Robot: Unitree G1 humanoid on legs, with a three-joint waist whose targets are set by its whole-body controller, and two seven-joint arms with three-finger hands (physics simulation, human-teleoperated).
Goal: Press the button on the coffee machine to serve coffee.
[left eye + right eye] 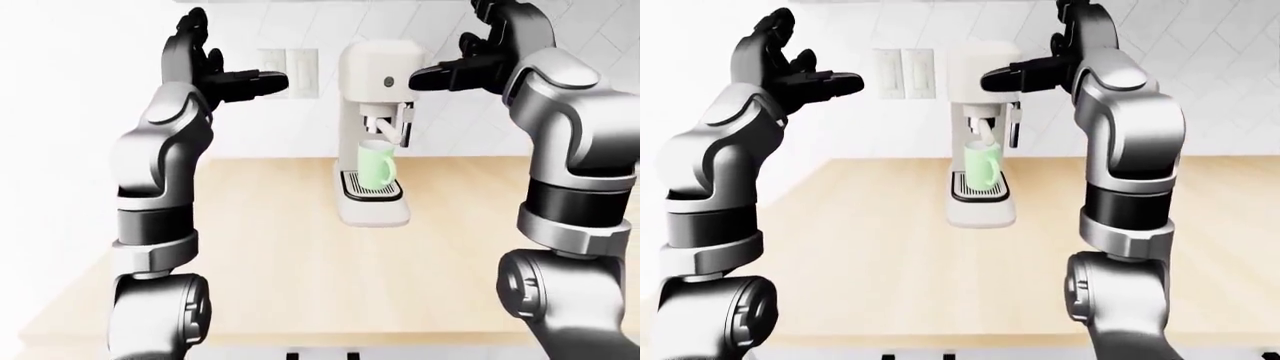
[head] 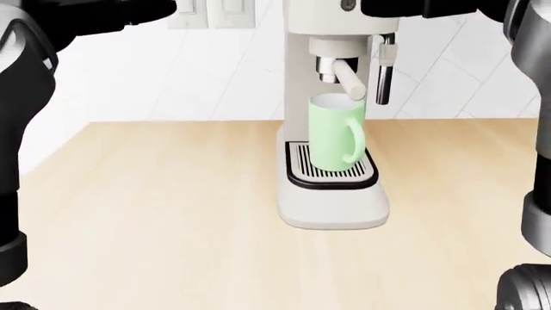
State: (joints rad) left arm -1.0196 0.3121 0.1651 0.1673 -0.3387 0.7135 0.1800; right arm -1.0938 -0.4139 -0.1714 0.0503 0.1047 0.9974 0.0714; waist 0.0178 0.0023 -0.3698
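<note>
Pointing right fingers [image 1: 425, 75] just beside button [image 1: 388, 82], apart

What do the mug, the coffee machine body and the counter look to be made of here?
Mug: pale green, smooth and matte, probably glazed ceramic. Coffee machine: cream matte shell, likely plastic, with metallic spout parts. Counter: light wood, shown by its grain lines.
</note>
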